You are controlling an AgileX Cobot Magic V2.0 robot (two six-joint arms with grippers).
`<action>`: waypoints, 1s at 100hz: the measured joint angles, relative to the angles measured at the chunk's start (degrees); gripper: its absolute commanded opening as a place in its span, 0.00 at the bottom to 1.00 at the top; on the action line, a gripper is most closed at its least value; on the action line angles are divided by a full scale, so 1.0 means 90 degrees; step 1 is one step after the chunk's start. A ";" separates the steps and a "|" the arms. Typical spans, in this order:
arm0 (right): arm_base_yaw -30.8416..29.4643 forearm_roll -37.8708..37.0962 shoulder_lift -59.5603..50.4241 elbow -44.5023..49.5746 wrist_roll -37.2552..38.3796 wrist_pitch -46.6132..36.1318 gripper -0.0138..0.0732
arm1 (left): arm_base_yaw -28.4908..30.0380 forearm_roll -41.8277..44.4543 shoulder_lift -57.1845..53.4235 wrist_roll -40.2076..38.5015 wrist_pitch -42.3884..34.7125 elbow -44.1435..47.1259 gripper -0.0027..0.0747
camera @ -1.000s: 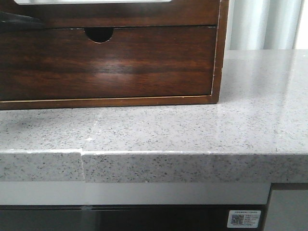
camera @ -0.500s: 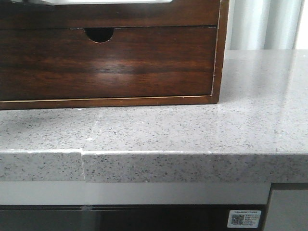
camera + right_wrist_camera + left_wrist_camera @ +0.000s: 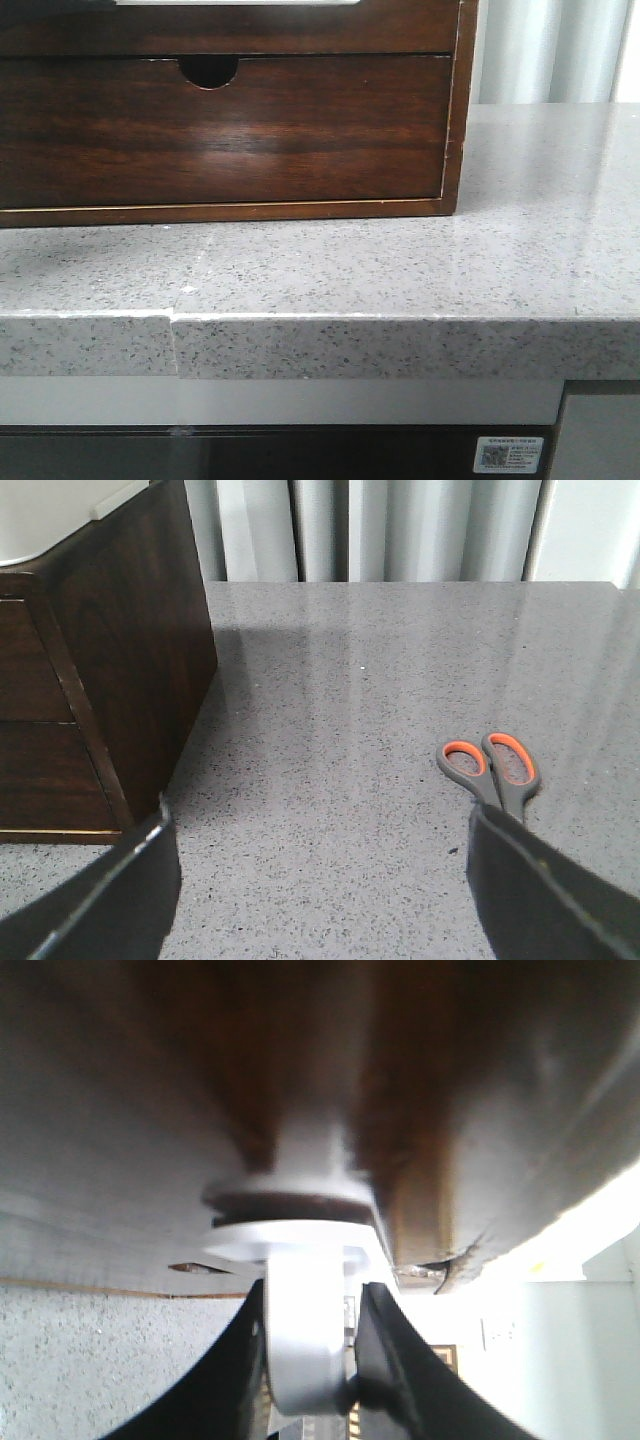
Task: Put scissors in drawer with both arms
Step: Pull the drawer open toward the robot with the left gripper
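My left end effector point(image 3: 312, 1360) is clamped on a white knob point(image 3: 305, 1330) under the drawer point(image 3: 300, 1070) front, so I judge the opening step is in hand. My right end effector point(image 3: 320, 880) hangs wide and empty over the table point(image 3: 400, 680); the scissors point(image 3: 492, 773) lie just beside its finger. Next I'd pull straight out

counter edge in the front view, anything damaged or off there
Yes: the counter front edge has a vertical seam left of centre, and the two sections sit slightly out of line there. Nothing else stands out.
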 measured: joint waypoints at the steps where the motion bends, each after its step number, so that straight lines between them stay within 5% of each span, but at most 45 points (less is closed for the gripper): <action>1: 0.0000 0.0000 0.0000 0.0000 0.0000 0.0000 0.77 | 0.0012 0.0014 0.0000 0.0000 0.0025 0.0011 0.01; 100: 0.0000 0.0000 0.0000 0.0000 0.0000 0.0000 0.77 | 0.0509 0.1201 -0.3324 -0.0939 0.0216 0.1839 0.01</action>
